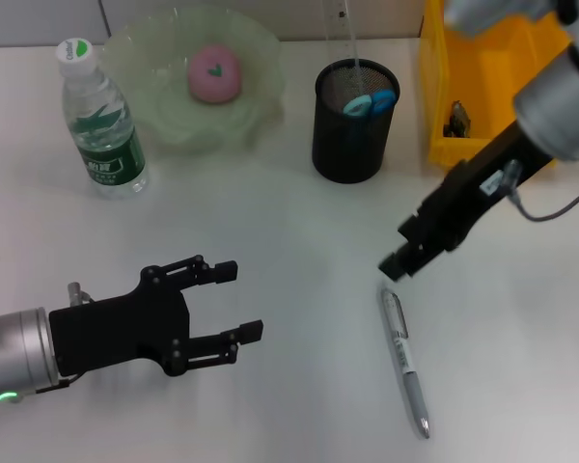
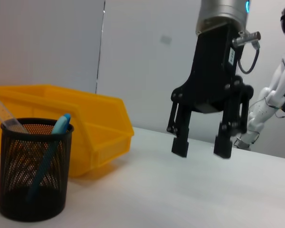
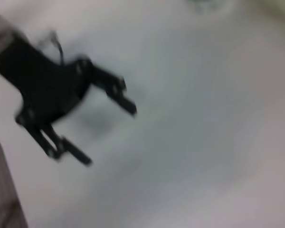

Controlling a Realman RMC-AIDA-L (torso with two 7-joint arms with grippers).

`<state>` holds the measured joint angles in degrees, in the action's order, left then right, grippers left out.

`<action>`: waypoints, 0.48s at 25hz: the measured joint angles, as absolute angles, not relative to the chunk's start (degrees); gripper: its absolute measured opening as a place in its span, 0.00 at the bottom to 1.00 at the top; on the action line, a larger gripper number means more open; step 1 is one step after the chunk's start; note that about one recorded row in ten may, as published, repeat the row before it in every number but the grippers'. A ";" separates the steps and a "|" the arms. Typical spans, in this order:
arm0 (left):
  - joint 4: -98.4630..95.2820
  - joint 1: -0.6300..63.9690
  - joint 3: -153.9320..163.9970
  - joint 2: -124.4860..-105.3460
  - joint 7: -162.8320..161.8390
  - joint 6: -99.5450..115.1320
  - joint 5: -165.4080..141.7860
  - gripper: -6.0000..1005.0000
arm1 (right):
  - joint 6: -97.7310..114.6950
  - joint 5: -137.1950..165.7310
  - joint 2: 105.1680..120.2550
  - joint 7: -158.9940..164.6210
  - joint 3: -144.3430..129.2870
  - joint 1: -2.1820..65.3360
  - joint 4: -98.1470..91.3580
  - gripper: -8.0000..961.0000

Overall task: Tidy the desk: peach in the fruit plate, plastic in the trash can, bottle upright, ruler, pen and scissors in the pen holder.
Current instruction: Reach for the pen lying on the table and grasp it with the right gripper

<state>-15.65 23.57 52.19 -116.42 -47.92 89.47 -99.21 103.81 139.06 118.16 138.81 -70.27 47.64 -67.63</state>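
At the far left of the white desk we see the left gripper, a black two-fingered hand on a silver wrist, lying low over the near surface with its fingers spread and nothing between them; the right wrist view shows the same gripper from afar, blurred, so we read only its spread outline there. Behind it stands the clear plastic water bottle with a green label and white cap, upright. To its right sits the pale green scalloped glass fruit plate, with the pink peach resting in its middle. Next comes the black wire-mesh pen holder, which carries the blue-handled scissors and a clear plastic ruler rising above its rim; in the left wrist view the holder shows a blue handle leaning at its rim. Near the front, to the right of centre, the silver pen with a black grip lies flat on the desk. Just above its upper end hangs the right gripper, pointed downward and apart from the pen; the left wrist view shows this gripper with its fingers parted and empty, clear of the surface. At the far right stands the yellow plastic trash bin, well behind the pen.
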 joint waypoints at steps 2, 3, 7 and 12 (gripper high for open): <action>-15.66 23.57 52.00 -116.36 -47.95 89.36 -99.24 0.78 | 104.27 142.11 118.83 140.61 -72.43 49.03 -67.62 0.67; -15.68 23.55 51.90 -116.33 -47.96 89.35 -99.24 0.78 | 104.42 143.28 119.01 141.69 -73.63 49.70 -67.46 0.67; -15.74 23.54 51.71 -116.44 -47.92 89.36 -99.24 0.78 | 104.44 144.90 119.10 145.39 -78.55 51.58 -66.56 0.67; -15.78 23.57 52.03 -116.65 -47.87 89.17 -99.24 0.78 | 104.28 145.26 119.38 146.84 -82.77 53.50 -63.85 0.67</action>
